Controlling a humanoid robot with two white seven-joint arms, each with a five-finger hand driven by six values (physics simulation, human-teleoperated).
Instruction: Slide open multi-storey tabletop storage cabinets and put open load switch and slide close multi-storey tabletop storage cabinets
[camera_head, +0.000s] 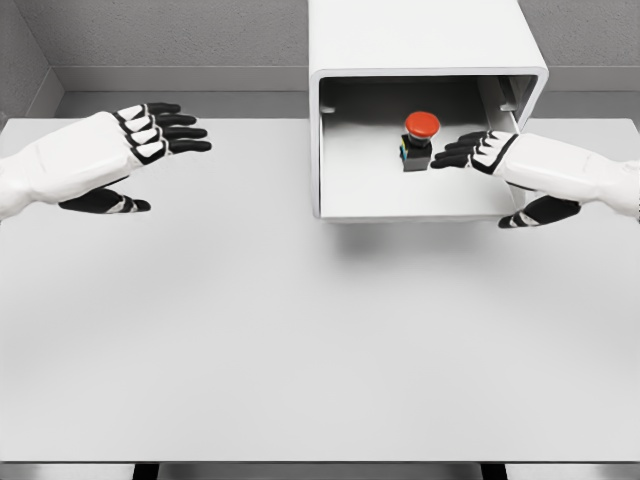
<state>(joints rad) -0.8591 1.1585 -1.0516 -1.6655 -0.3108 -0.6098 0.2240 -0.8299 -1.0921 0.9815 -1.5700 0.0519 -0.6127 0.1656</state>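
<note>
The white table (300, 350) is filling the lower part of the frame in front of me. At the left, I am holding my left hand (120, 150) above the table, its fingers (180, 132) stretching out straight toward the middle and gripping nothing, thumb hanging below. At the right, my right hand (500, 160) is reaching into the pulled-out drawer (350, 195), its fingers (460, 152) lying extended and loose, their tips sitting just beside the switch (420, 140) without closing on it. The switch, with its red round cap on a dark base, is standing upright inside the drawer, right of centre. Behind it, at the upper middle, the white cabinet (420, 40) is standing on the table's far edge.
</note>
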